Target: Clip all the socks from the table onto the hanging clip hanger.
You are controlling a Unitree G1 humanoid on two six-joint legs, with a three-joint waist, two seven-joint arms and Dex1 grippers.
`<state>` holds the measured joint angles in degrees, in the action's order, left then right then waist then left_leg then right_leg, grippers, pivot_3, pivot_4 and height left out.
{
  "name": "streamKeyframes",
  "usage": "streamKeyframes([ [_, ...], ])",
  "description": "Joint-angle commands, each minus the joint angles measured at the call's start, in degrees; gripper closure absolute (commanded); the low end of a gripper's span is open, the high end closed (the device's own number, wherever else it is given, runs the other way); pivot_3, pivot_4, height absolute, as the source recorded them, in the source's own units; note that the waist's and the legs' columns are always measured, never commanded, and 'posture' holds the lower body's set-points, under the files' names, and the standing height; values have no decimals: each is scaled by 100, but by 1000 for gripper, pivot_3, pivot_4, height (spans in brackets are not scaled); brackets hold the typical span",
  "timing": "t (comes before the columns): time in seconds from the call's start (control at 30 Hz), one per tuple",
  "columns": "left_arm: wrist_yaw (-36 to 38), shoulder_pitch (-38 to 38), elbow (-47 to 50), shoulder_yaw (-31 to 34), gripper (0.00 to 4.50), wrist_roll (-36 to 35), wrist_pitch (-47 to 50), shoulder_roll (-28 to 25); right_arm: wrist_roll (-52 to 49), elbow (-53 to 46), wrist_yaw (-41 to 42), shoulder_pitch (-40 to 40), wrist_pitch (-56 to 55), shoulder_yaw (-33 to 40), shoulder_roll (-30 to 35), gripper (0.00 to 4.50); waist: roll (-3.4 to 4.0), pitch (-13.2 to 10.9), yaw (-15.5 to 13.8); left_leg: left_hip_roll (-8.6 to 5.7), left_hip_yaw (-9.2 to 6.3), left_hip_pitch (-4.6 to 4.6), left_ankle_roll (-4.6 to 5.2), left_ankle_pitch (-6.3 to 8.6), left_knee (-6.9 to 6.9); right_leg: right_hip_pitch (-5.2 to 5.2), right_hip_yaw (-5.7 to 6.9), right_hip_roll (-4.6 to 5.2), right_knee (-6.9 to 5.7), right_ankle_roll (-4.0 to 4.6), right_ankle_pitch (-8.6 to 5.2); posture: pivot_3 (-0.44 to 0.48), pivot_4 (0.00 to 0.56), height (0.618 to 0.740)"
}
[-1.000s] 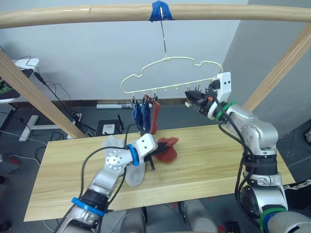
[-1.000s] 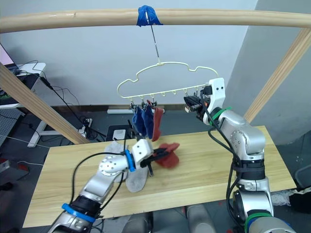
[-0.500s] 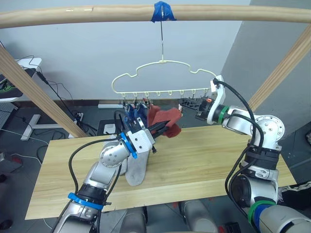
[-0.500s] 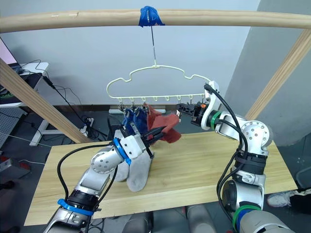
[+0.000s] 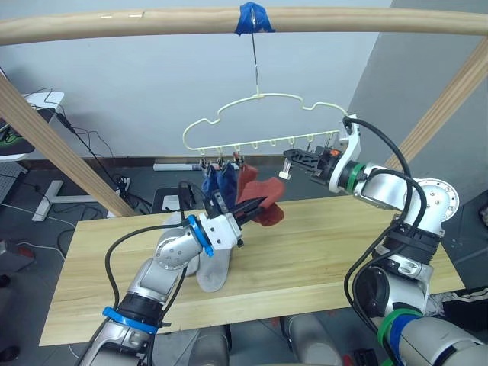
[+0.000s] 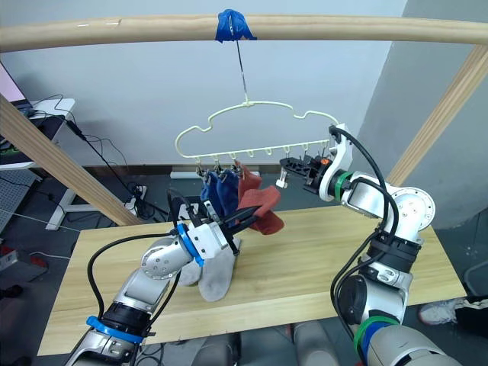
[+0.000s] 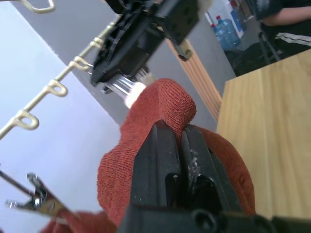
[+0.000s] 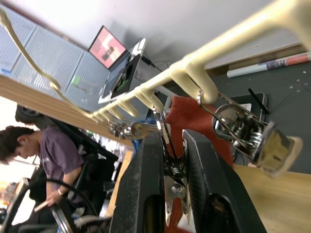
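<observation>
hanger swung back; rust-red sock [image 5: 263, 206] pinched in left end effector [image 5: 252, 207].

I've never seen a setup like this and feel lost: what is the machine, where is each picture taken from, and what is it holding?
It is a two-armed humanoid robot. Two pictures come from cameras in its head, looking down over its arms; the other two from cameras on its wrists. The left claw is shut on a rust-red sock, lifted toward the clip hanger that hangs from a wooden pole. The right claw grips one of the hanger's silver clips. Two blue socks and another red one already hang there. Grey socks lie on the table.
</observation>
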<state>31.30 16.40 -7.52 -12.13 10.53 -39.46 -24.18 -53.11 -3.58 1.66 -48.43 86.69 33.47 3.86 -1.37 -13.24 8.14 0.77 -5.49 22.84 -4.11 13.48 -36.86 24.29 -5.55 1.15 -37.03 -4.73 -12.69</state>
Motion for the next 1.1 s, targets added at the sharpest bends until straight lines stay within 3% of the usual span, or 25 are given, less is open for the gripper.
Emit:
streamKeyframes([
  [0.03,-92,88,145,-35,4471,32,-152,-8,-227,-1,-141,-214,111,225,-75,3928,0,0,1,0,1,0,0,0,0,0,0,0,-1,0,0,-143,165,740],
  [0.97,-685,595,-203,-23,4471,453,-267,149,-301,-115,-369,-246,462,344,-259,3928,1,0,20,0,0,3,1,0,1,2,0,0,1,-1,-1,-150,181,740],
  [1.1,-687,588,-189,-32,4500,455,-264,143,-349,-86,-287,-244,453,299,-223,2860,1,0,21,0,0,2,1,0,1,2,0,0,0,-1,-1,-150,181,740],
])
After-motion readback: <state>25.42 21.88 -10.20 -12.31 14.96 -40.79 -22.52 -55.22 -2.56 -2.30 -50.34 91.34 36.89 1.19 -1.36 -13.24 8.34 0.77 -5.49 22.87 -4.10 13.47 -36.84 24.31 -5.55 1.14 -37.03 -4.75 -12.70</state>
